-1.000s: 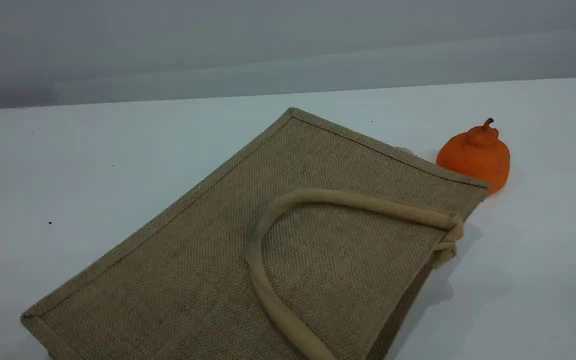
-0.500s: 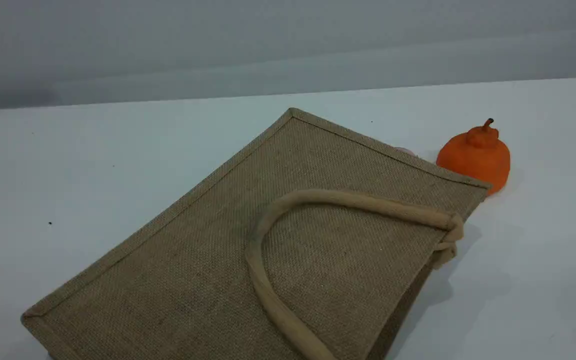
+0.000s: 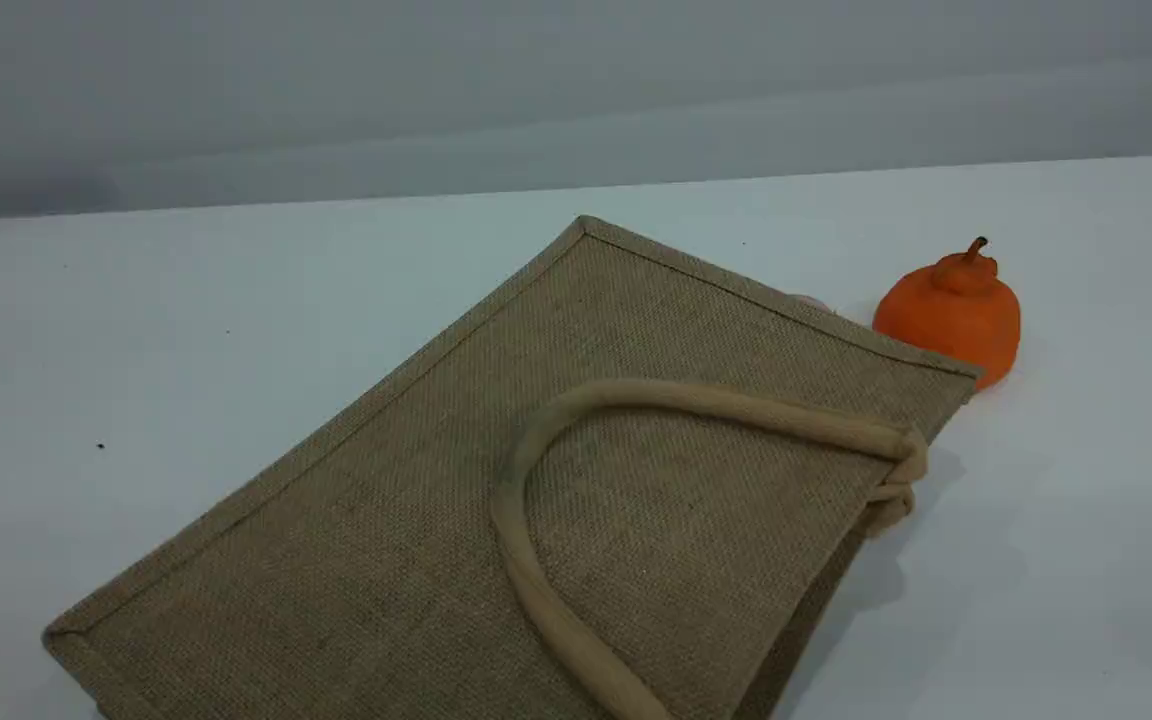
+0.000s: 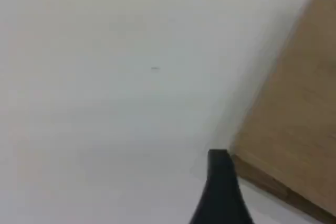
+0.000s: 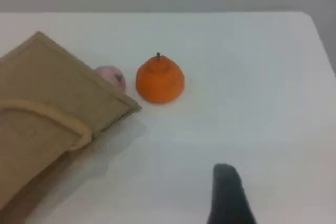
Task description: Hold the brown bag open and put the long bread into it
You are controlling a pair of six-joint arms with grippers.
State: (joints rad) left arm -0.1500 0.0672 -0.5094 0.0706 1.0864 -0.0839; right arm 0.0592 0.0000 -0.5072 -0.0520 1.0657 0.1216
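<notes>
From the scene view I see a plain white counter (image 3: 186, 330) with a matte, faintly speckled top, running back to a far edge against a bare grey wall (image 3: 436, 90). The brown bag (image 3: 456, 500) lies flat across the counter's middle and near edge, a big rectangle of coarse woven jute with a stitched border. One padded beige handle (image 3: 536, 590) loops over its upper face and knots at the bag's right edge. Just beyond the bag's far right corner sits an orange fruit (image 3: 951, 318), rounded, with a knobbed top and dark stem, its base partly hidden by the bag. A sliver of a pink fruit (image 3: 811, 300) peeks over the bag's far edge. Neither arm shows here, and nothing has shifted from the earlier frames.

In the left wrist view, the left claw (image 4: 220, 192) shows one dark fingertip hanging over bare counter, just beside the bag's bordered corner, apart from it. Its jaws stand wide with nothing in them.

In the right wrist view, the right claw (image 5: 228, 195) hovers over empty white counter, well apart from the orange fruit and the small round pink fruit beside it. It is spread wide too, holding nothing. I cannot find the long bread in any view.
</notes>
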